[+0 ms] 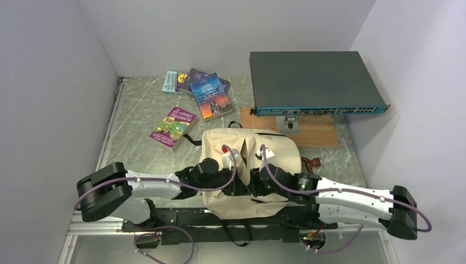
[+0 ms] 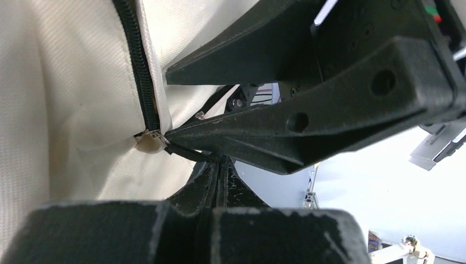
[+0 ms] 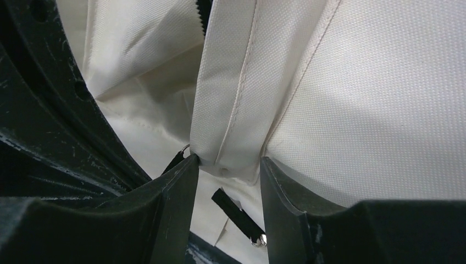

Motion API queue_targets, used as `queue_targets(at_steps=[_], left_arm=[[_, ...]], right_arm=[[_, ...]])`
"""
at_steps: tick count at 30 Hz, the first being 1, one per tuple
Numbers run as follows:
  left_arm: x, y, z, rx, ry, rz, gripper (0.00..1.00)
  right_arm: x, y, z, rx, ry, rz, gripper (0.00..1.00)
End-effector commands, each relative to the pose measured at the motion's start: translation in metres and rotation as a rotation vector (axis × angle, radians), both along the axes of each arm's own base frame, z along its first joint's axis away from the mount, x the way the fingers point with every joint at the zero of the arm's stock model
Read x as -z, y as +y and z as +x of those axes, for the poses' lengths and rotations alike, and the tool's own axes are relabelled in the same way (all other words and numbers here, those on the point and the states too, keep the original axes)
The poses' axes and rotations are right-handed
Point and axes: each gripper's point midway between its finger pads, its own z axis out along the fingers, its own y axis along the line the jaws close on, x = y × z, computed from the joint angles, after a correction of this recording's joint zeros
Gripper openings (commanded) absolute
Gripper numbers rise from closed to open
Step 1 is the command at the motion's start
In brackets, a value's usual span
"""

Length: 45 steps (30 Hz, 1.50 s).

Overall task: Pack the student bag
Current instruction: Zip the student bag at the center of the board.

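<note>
One student bag [image 1: 275, 144], four paperback books [image 1: 211, 96]

Obst. behind bag [image 1: 280, 146]: books [image 1: 211, 96], rack box [image 1: 313, 77].

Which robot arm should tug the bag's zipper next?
Probably left. The left gripper is shut on the zipper pull of the student bag, ready to tug; the right gripper stands open around a fabric fold.

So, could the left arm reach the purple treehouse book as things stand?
Probably not yet: the left gripper is shut on the student bag's zip pull, though nothing blocks the purple treehouse book.
</note>
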Motion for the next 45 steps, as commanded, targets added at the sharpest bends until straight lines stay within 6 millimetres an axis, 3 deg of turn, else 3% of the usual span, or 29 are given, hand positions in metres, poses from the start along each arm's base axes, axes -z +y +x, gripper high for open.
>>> queue_targets(at_steps=[1,9,16,23,26,32,37,43,45], left_arm=[[-0.045,-0.011,-0.001,0.019,-0.025,-0.172,0.00],[-0.051,0.003,0.018,-0.100,-0.100,-0.124,0.00],[-0.046,0.016,0.023,-0.139,-0.128,-0.074,0.00],[-0.053,0.009,0.022,-0.113,-0.131,-0.090,0.00],[-0.055,0.007,0.022,-0.108,-0.132,-0.095,0.00],[-0.059,0.011,0.021,-0.112,-0.140,-0.096,0.00],[-0.066,0.018,0.022,-0.133,-0.156,-0.103,0.00],[-0.073,0.018,0.024,-0.141,-0.174,-0.113,0.00],[-0.073,0.016,0.026,-0.142,-0.172,-0.102,0.00]], right_arm=[[-0.011,0.008,0.016,0.082,-0.137,-0.030,0.48],[-0.013,0.018,0.010,0.066,-0.237,0.020,0.49],[-0.023,0.026,0.009,0.002,-0.299,0.103,0.56],[-0.034,0.044,-0.006,-0.148,-0.352,0.251,0.57],[-0.027,0.041,-0.006,-0.153,-0.382,0.286,0.58],[-0.036,0.044,-0.005,-0.185,-0.431,0.296,0.58],[-0.028,0.039,-0.002,-0.153,-0.413,0.282,0.58],[-0.020,0.038,0.013,-0.077,-0.432,0.208,0.53],[-0.017,0.038,0.019,-0.038,-0.427,0.165,0.41]])
